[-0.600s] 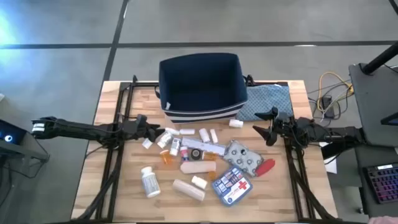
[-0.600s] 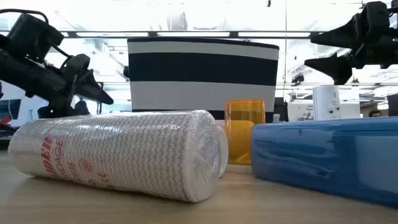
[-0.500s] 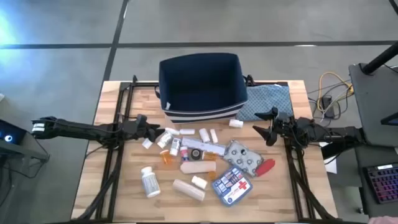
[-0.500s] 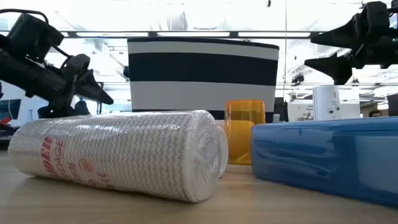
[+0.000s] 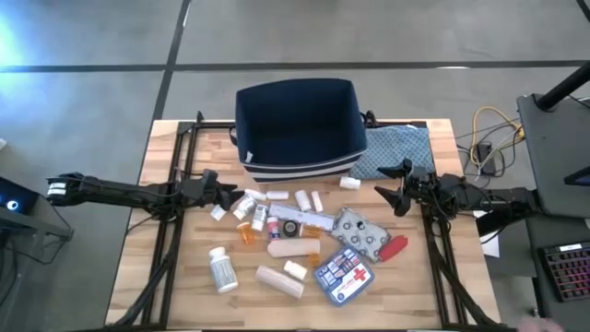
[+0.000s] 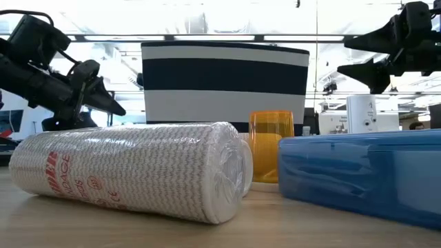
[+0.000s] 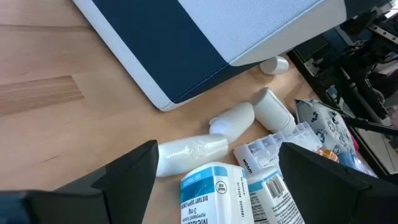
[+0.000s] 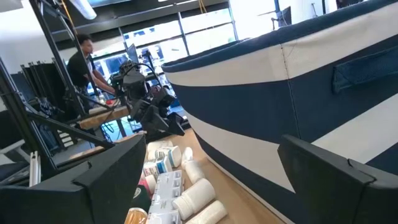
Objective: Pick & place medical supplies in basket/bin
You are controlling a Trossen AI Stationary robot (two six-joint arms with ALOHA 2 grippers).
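The medical supplies lie scattered on the wooden table near its front: white pill bottles (image 5: 222, 269), an orange vial (image 5: 246, 234), beige bandage rolls (image 5: 279, 281), a silver blister pack (image 5: 358, 233), a blue first-aid pouch with red cross (image 5: 345, 272) and a red tool (image 5: 394, 247). The navy striped bin (image 5: 297, 129) stands behind them at the far edge. My left gripper (image 5: 229, 193) hovers open left of the pile, above small white bottles (image 7: 193, 149). My right gripper (image 5: 387, 183) hovers open right of the bin, empty.
A blue-grey patterned cloth (image 5: 396, 149) lies right of the bin under the right arm. Black frame rails (image 5: 168, 249) run along both table sides. Bare wood shows at the left front corner. People stand in the room beyond, seen in the right wrist view.
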